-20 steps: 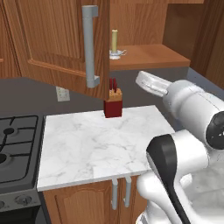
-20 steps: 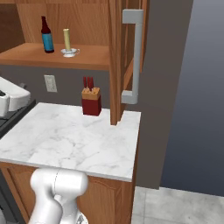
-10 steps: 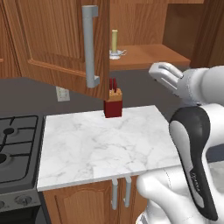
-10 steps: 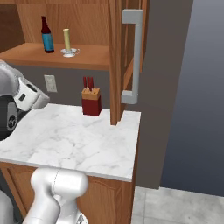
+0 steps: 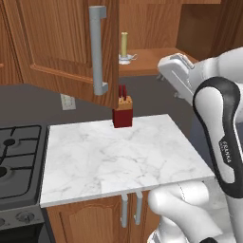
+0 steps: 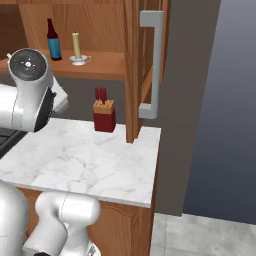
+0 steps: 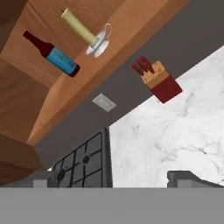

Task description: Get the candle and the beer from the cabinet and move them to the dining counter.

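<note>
The candle (image 6: 76, 45) is a pale yellow pillar in a white holder on the open cabinet (image 6: 102, 65) shelf, with the beer (image 6: 53, 40) standing just to its left. Both also show in the hand view, the candle (image 7: 78, 26) beside the beer (image 7: 53, 55), tilted by the hand's roll. In the left base view the candle (image 5: 124, 44) shows behind the open door. My gripper (image 7: 116, 180) is open, its dark fingertips (image 7: 189, 177) wide apart with nothing between them, well short of the shelf. The dining counter is out of view.
A red knife block (image 5: 123, 113) stands at the back of the small marble worktop (image 5: 118, 156), below the shelf. The open cabinet door (image 5: 61, 42) with its long silver handle (image 5: 98, 50) hangs out over the worktop. A black stove (image 5: 16, 156) adjoins on the left.
My arm has swung up and round in front of the worktop, raising the hand toward shelf height. The gripper stays open and nothing on the shelf has moved.
</note>
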### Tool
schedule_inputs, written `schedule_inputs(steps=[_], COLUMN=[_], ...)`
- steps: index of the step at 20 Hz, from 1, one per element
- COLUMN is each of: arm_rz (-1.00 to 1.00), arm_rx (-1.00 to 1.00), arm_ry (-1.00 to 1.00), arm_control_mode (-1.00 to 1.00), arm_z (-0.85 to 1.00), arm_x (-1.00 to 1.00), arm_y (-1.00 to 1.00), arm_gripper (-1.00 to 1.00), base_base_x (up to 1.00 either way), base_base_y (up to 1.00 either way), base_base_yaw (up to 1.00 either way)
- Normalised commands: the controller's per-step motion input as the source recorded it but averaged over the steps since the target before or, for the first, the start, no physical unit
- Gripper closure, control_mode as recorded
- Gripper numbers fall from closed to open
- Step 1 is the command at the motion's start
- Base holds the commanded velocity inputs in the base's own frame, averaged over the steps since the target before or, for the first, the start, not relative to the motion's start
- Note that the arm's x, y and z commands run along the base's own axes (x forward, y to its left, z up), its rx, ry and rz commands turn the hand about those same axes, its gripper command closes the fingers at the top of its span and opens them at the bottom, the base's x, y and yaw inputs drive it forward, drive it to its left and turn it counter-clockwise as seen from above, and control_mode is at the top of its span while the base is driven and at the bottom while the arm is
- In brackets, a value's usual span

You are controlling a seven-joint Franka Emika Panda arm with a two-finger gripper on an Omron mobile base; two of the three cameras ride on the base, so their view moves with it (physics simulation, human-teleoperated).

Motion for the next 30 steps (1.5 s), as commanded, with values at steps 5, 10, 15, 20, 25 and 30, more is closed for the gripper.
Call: schedule_inputs(steps=[5,10,15,20,25,30], arm_rz=[0.25,0.26,0.28,0.3,0.26,0.2], arm_rx=[0.08,0.06,0.06,0.07,0.06,0.01], arm_ry=[0.11,0.11,0.07,0.04,0.05,0.04], arm_control_mode=[-1.0,-1.0,-1.0,-1.0,-1.0,-1.0], arm_z=[-0.16,-0.1,-0.09,-0.04,0.0,0.0], arm_x=[0.31,0.32,0.46,0.42,0.26,-0.01], arm_y=[0.53,0.58,0.32,0.37,0.54,0.6], arm_gripper=[-1.0,-1.0,-1.0,-1.0,-1.0,-1.0], base_base_x=[0.0,0.0,0.0,0.0,0.0,0.0], base_base_y=[0.0,0.0,0.0,0.0,0.0,0.0], base_base_yaw=[0.0,0.0,0.0,0.0,0.0,0.0])
